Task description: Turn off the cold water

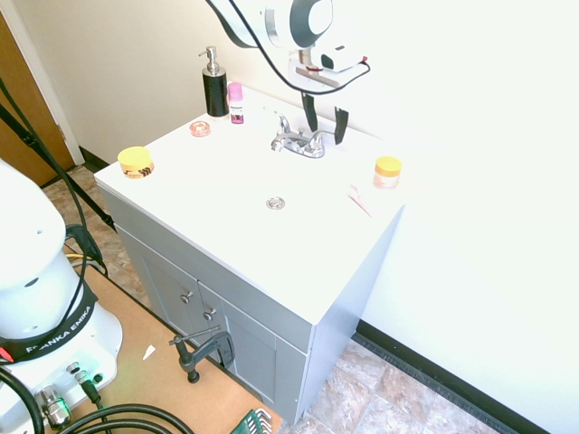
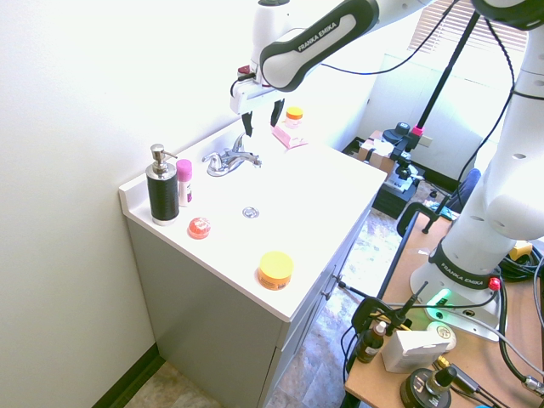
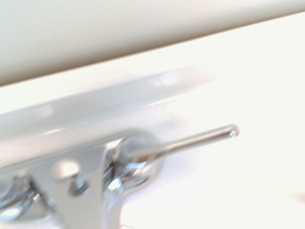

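Observation:
The chrome two-handle faucet [image 1: 298, 142] stands at the back of the white sink top [image 1: 226, 185]. No water stream shows from its spout [image 2: 214, 165]. The cold-water control is the right-hand chrome lever [image 1: 318, 136], also [image 2: 249, 155]. In the wrist view this lever [image 3: 200, 139] fills the middle, sticking out sideways from its hub. My gripper [image 1: 326, 124], seen from the other side too [image 2: 263, 119], hangs open just above and slightly behind that lever. Its black fingers [image 1: 341, 125] point down and hold nothing. The left-hand lever [image 1: 283, 121] stands apart from the gripper.
A black soap dispenser [image 1: 215, 86] and a pink bottle [image 1: 236, 102] stand at the back left, with a small red dish [image 1: 200, 128] in front. A yellow jar [image 1: 136, 163] sits at the left edge. An orange-lidded jar [image 1: 387, 172] and a pink item [image 1: 359, 201] lie right of the faucet. The wall runs close behind.

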Robot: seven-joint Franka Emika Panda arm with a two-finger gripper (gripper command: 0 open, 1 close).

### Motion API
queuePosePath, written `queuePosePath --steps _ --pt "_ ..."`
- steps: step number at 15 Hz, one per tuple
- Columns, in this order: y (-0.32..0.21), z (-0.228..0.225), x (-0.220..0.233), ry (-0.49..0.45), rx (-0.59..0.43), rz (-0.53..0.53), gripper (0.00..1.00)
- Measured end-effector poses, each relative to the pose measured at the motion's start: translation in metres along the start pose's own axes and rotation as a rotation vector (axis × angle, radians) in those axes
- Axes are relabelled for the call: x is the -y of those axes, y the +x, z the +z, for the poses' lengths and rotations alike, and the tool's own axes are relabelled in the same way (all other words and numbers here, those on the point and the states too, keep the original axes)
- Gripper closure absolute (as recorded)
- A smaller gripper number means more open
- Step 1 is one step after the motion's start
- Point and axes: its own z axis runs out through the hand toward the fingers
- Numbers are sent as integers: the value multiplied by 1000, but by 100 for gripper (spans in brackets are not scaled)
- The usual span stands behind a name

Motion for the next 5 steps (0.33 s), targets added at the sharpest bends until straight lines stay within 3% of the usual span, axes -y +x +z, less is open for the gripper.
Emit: queuePosePath --steps 5 --pt "-62 -41 -39 59 89 -19 0"
